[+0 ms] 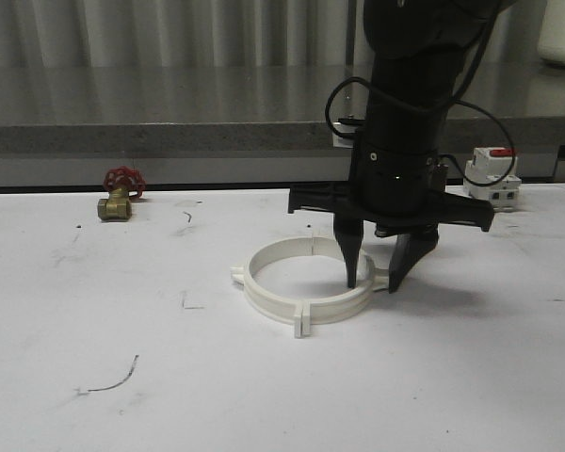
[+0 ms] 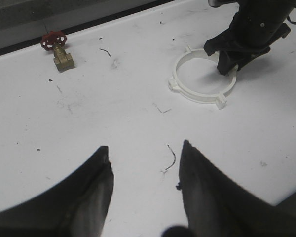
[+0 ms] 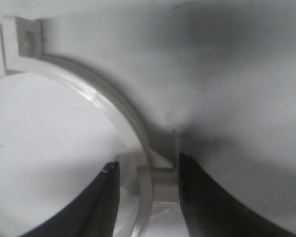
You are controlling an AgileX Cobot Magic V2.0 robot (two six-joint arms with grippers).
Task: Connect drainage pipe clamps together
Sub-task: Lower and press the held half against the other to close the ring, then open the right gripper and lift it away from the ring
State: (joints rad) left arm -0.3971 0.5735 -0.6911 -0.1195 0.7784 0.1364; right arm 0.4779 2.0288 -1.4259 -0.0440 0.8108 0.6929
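Observation:
The two drainage pipe clamps lie flat on the white table [image 1: 94,311], meeting as one white ring. The left half [image 1: 254,294] and right half [image 1: 334,309] touch at their end tabs [image 1: 299,323]. My right gripper [image 1: 372,284] points down over the ring's right side, open, one finger inside the ring and one outside. In the right wrist view the ring wall [image 3: 103,98] and its small lug [image 3: 163,165] sit between the fingers [image 3: 149,163]. My left gripper [image 2: 145,146] hovers open over bare table, well short of the ring [image 2: 180,86], with nothing between its fingers.
A brass valve with a red handwheel [image 1: 120,195] stands at the back left. A white breaker with a red switch [image 1: 492,176] sits at the back right, behind my right arm. A thin black mark is on the table near the front left. A grey ledge [image 1: 169,141] borders the table's far edge.

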